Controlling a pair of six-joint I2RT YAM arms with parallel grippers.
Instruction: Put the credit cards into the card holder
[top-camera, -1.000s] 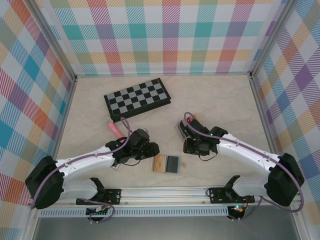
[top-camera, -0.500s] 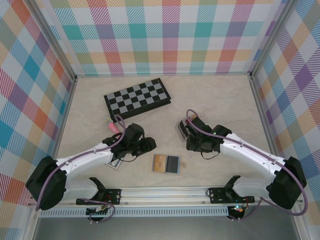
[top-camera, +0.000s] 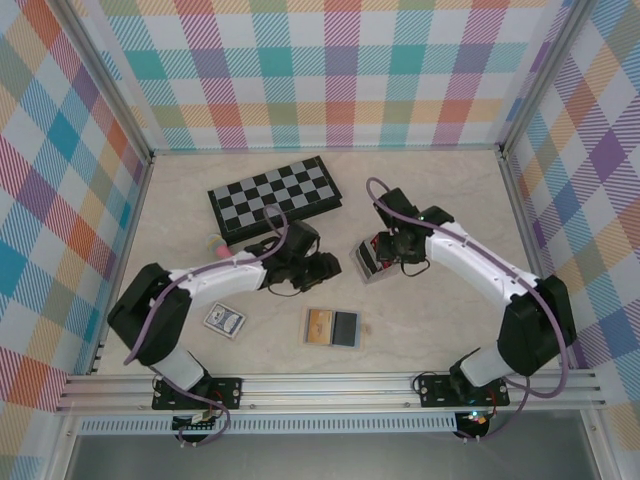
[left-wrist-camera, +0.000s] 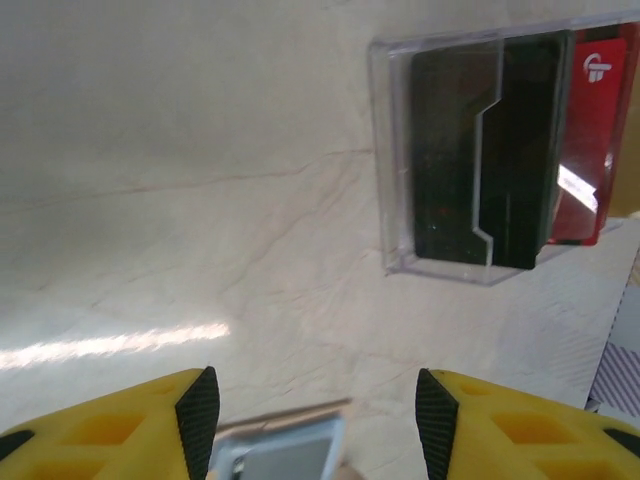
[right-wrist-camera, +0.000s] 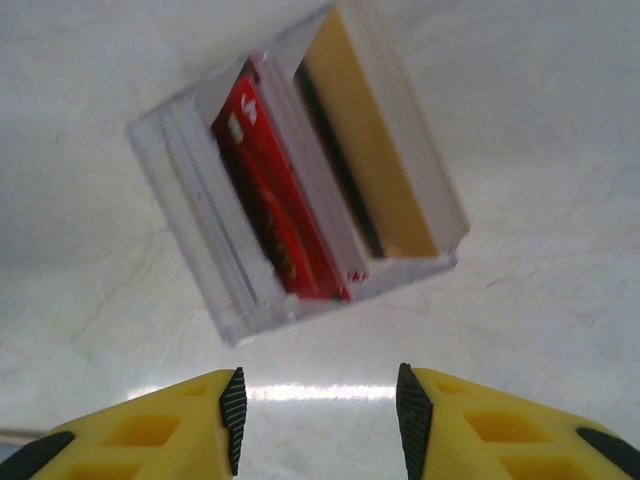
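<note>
Here left fingers (left-wrist-camera: 110, 425) and right fingers (right-wrist-camera: 140, 430) stand spread, bare table (left-wrist-camera: 180, 150) bordering the card holder (right-wrist-camera: 200, 230) and its clear edges.

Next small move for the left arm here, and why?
Probably nudge the left gripper closer to the card holder. Its jaws stand open, a pale card-like edge shows low between them, though I can't tell if it is gripped, and the holder, with a black card and a red card in it, lies a gap ahead.

at the left wrist, the card holder (left-wrist-camera: 395, 160) runs off the right edge, a blurred grey thing (left-wrist-camera: 285, 455) off the bottom.
</note>
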